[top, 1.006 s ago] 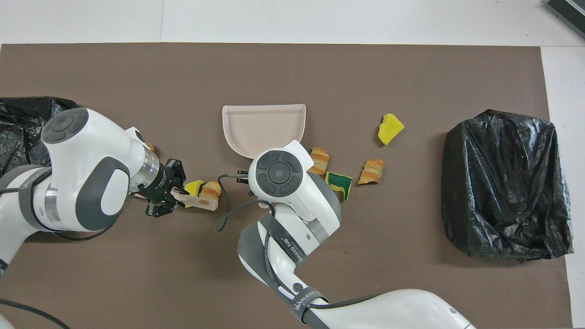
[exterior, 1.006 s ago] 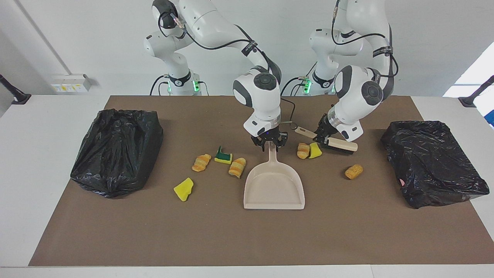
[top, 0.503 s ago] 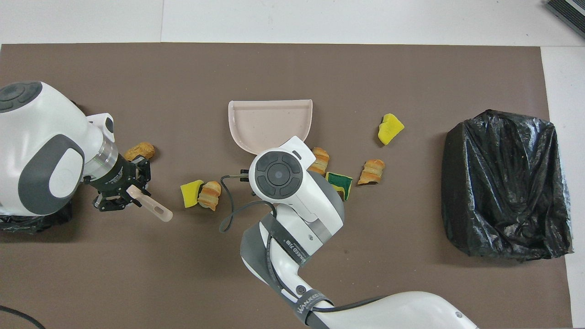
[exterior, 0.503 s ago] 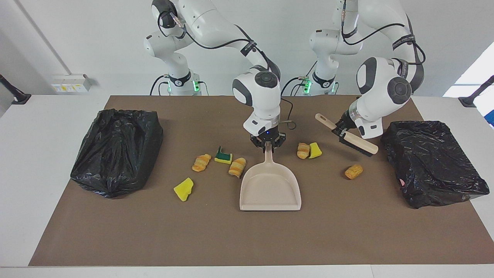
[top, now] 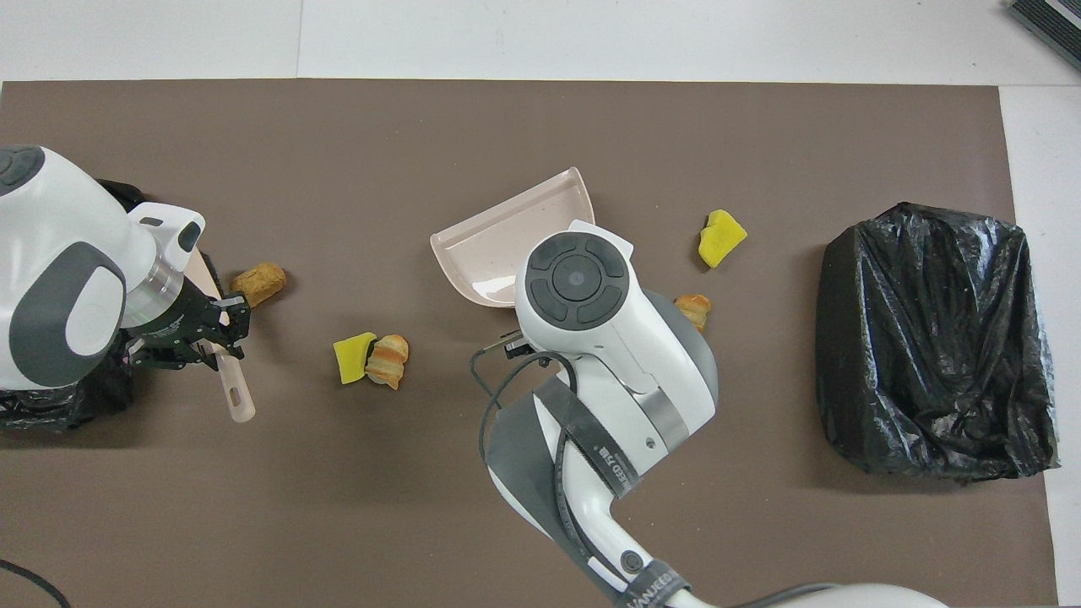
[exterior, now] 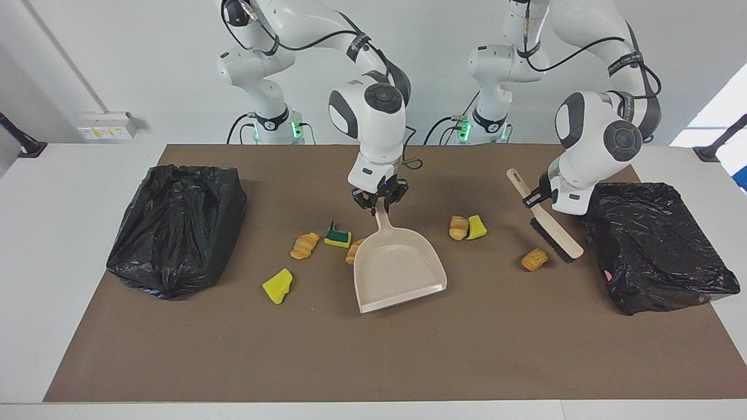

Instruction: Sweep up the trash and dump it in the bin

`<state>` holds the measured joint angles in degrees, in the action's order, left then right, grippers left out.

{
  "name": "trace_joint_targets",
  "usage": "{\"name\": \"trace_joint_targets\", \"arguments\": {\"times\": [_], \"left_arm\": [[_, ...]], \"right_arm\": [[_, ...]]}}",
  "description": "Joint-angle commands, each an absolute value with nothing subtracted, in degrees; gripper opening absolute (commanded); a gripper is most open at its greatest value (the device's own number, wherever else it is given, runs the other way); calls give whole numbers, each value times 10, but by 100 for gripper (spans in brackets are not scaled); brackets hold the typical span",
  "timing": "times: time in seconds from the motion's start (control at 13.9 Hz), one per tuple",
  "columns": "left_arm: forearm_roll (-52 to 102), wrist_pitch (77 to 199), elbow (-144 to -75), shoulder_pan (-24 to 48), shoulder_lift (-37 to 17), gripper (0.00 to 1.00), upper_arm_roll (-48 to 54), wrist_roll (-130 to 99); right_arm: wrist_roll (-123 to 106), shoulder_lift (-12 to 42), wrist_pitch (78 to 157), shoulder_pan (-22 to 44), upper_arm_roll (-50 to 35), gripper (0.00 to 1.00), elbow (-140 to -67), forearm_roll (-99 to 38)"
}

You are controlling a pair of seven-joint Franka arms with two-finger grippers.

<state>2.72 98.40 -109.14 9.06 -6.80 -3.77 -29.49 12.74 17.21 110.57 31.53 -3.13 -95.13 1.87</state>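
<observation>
From my seat, nearest the robots the right gripper [exterior: 379,202] is clamped on the handle of the beige dustpan [exterior: 398,268], which it holds tilted with its mouth turned toward the left arm's end, I'd say to catch what gets swept in. The left gripper [exterior: 536,197] is closed around the brush [exterior: 547,224], bristles down just beside the tan bread piece [exterior: 534,259] near that end's black bin bag [exterior: 653,245]. The trash lies loose on the mat: a croissant and yellow sponge [exterior: 467,227] touching, a green-backed sponge [exterior: 338,236], another croissant [exterior: 304,245], and farthest out a yellow sponge chunk [exterior: 278,286]. Since a second ago the dustpan has lifted and swung, and the brush has moved away from the pair to the lone piece.
</observation>
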Motion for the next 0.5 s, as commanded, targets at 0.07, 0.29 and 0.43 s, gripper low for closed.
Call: {"name": "trace_joint_targets", "arguments": {"times": [0.07, 0.29, 0.43], "left_arm": [[-21, 1024, -1123, 78, -66, 0, -32, -172], [-61, 1035, -1137, 64, -60, 0, -32, -98], [-65, 1045, -1143, 59, -59, 0, -32, -75]], "right_arm": [[-102, 150, 1049, 293, -37, 0, -963, 18], [-274, 149, 1041, 287, -35, 0, -965, 26], [-370, 153, 1040, 280, -34, 0, -969, 49]]}}
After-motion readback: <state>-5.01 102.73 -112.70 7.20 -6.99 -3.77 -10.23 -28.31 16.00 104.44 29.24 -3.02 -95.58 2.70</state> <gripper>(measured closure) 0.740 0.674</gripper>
